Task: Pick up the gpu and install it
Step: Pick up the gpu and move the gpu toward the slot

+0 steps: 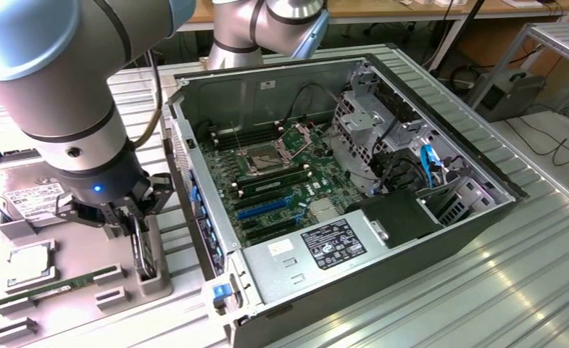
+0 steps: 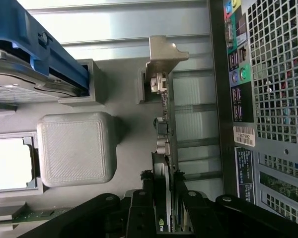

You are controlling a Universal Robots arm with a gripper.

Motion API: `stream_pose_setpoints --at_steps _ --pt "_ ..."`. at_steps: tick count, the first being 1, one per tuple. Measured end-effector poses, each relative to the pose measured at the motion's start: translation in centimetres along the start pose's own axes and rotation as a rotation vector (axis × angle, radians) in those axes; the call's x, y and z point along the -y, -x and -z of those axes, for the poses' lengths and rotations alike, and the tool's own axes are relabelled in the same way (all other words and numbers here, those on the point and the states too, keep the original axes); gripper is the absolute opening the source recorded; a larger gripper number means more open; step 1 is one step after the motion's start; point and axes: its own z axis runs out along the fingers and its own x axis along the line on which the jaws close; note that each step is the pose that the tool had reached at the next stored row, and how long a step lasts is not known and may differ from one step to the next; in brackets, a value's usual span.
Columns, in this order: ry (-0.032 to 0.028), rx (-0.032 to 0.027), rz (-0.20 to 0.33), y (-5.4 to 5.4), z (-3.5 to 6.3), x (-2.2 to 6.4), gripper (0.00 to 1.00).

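So the black robot gripper (image 1: 134, 221) (image 2: 171, 214) is down in the lower left of the exterior view, pinching the thin dark gpu card (image 1: 146, 252) (image 2: 167, 133). The card stands on edge in a grey slotted plastic holder (image 1: 154, 281) beside the open black computer case (image 1: 264, 81), probably so the jaws can straddle it. It's edge-on, so its fan is hidden and I can't judge how firm the pinch is.

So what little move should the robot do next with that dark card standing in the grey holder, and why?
Probably a slow lift straight up. The tool sits right over the thin dark circuit card, which stands on edge in the slotted grey plastic holder beside the open black computer case. Pulling sideways might jam it in the slot.
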Motion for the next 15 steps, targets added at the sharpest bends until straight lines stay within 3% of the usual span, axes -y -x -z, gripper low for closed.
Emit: stream_pose_setpoints --at_steps 6,11,15 --pt "0.0044 -0.0043 0.072 0.37 -0.02 -0.03 0.27" --pt "0.0052 -0.0060 0.084 0.55 0.07 -0.05 0.26" --pt "0.0051 -0.0075 0.085 0.66 0.90 -0.09 0.26"
